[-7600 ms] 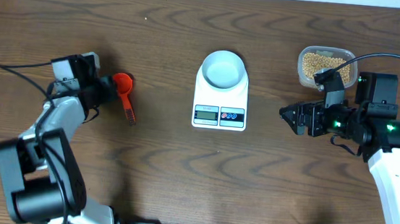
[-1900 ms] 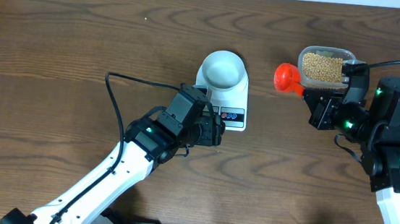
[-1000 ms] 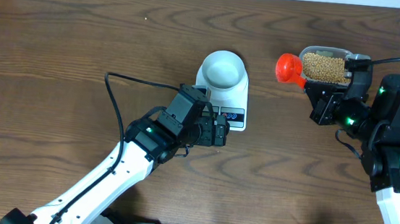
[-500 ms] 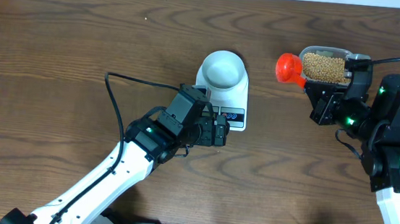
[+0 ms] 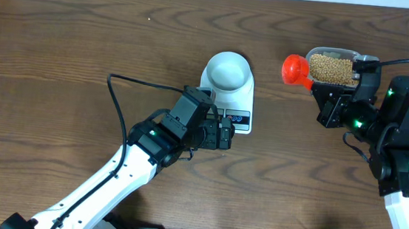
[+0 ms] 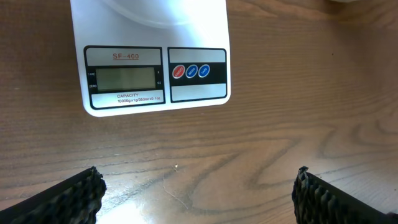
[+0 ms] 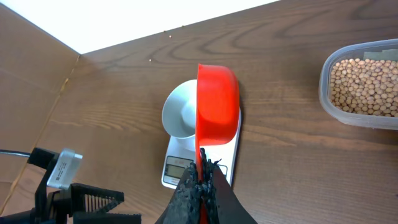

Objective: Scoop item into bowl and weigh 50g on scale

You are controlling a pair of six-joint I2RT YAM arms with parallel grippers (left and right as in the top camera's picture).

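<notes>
Scale (image 5: 244, 103) at the tabletop's (image 5: 85, 37) centre bears the empty bowl (image 5: 228, 72); tub (image 5: 333, 51) of soybeans (image 5: 331, 68) by the far right edge; right gripper (image 7: 202, 180), clamped on the red scoop (image 5: 294, 69) beside it, should dip shallowly and lift level; left gripper (image 6: 199, 199) gapes empty.

left arm (image 5: 110, 177): white link, black joints | right arm (image 5: 408, 206): same, green lights | cables (image 5: 128, 100): black | pincer fingers (image 6: 68, 196): black, ridged
</notes>
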